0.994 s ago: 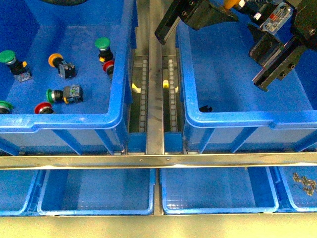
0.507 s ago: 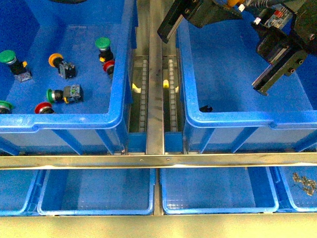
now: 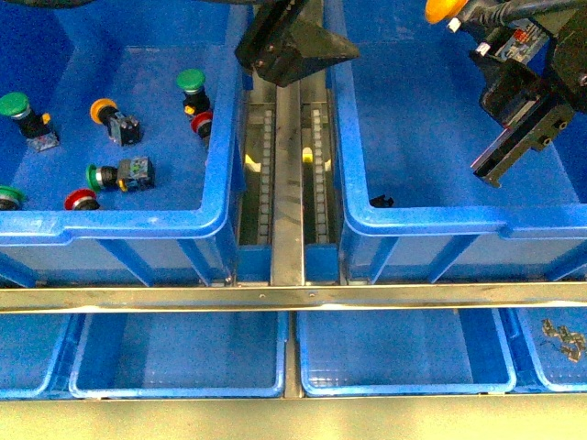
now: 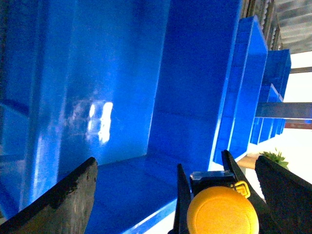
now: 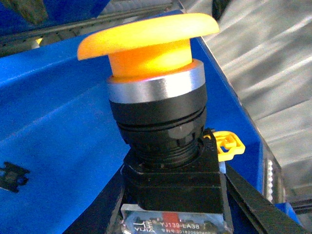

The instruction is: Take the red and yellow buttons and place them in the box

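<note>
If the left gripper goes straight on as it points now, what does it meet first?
Probably the yellow button held by the right gripper, between the open left fingers; behind it, the box wall. Depth is unclear.

Yellow button [image 3: 444,8] half beyond top edge

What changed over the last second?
The left gripper, fingers open and empty, swung left from above the right crate to over the gap beside the left crate. The right gripper stayed over the right crate, still shut on the yellow button, shifting only slightly. The loose buttons in the left crate have not moved.
</note>
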`<action>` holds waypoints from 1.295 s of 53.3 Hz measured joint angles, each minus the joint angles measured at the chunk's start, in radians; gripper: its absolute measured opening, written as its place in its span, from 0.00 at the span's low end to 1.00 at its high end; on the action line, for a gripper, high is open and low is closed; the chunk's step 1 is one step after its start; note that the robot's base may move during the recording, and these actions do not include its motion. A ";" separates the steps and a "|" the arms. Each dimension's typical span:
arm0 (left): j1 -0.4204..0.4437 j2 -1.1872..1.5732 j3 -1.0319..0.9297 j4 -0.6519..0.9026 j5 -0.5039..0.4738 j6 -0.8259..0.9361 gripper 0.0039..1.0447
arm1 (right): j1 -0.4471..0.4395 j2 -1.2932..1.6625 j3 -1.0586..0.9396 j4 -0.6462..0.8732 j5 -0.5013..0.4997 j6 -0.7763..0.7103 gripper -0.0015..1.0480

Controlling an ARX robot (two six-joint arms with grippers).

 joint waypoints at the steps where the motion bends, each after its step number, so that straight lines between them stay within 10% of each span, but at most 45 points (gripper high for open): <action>1: 0.004 -0.009 -0.010 0.000 -0.006 0.010 0.92 | -0.002 0.000 -0.001 -0.001 0.000 0.001 0.36; 30: 0.228 -0.367 -0.448 0.035 -0.067 0.420 0.93 | -0.082 -0.003 -0.002 -0.055 0.014 0.024 0.36; 57: 0.663 -0.854 -0.913 -0.043 -0.067 0.896 0.93 | -0.158 -0.227 -0.047 -0.246 0.021 0.145 0.36; 69: 0.618 -0.829 -1.193 0.723 -0.285 0.953 0.63 | -0.153 -0.330 -0.078 -0.353 0.059 0.226 0.36</action>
